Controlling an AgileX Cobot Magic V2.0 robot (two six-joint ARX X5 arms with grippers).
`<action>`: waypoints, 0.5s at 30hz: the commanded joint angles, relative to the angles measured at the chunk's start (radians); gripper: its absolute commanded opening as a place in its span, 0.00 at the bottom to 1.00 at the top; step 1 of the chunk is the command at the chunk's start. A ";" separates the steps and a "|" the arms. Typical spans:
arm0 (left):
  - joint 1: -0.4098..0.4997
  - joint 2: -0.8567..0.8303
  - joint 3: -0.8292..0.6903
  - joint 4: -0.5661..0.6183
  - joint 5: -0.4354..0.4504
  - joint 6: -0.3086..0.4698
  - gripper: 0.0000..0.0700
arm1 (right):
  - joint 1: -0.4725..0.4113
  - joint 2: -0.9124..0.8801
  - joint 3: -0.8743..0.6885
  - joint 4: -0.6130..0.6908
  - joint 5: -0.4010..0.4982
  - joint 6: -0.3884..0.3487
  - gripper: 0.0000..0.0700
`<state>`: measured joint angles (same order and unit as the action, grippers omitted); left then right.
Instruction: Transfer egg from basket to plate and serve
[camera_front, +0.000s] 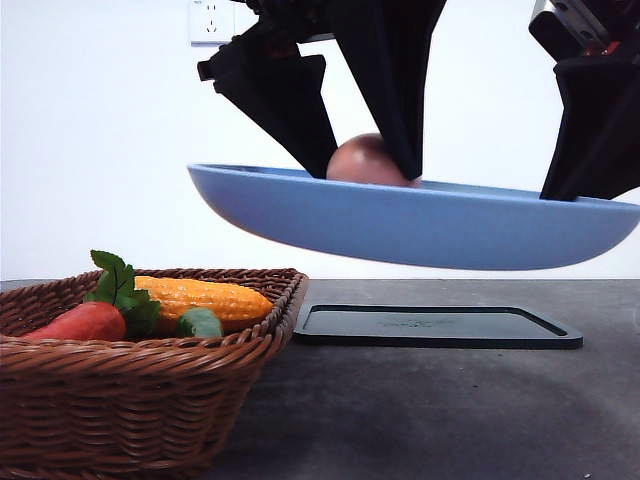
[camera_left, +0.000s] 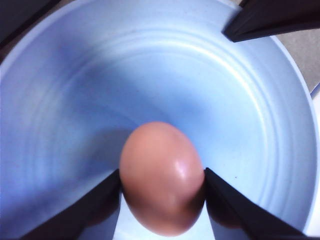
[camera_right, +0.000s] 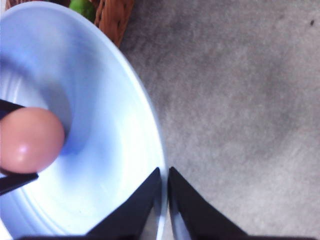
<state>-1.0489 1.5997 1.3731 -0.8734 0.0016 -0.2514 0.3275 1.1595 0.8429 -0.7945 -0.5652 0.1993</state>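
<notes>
Risk noted: the plate (camera_front: 420, 215) is held clear of the table and tilts slightly, lower toward the frame's right. If the left gripper (camera_left: 162, 187) lets go of the egg (camera_left: 161, 176) while the plate tilts, the egg could roll toward the rim. The thin edge grip by the right gripper (camera_right: 164, 175) could also slip under the load.

The egg sits in the plate's well, upper centre of the front view, clamped between the left fingers (camera_left: 225, 200), one at each side. The right fingers (camera_right: 190, 205) are pinched together on the plate's rim.
</notes>
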 joint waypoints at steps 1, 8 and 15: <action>-0.013 0.013 0.014 0.001 -0.004 0.012 0.46 | 0.005 0.009 0.016 0.003 -0.011 0.003 0.00; -0.019 0.005 0.015 0.008 -0.004 0.024 0.53 | 0.005 0.009 0.016 0.000 -0.011 0.002 0.00; -0.011 -0.053 0.044 -0.015 -0.041 0.039 0.53 | 0.004 0.010 0.016 0.000 -0.010 -0.003 0.00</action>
<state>-1.0525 1.5592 1.3822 -0.8912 -0.0289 -0.2287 0.3271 1.1595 0.8429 -0.8028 -0.5644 0.1986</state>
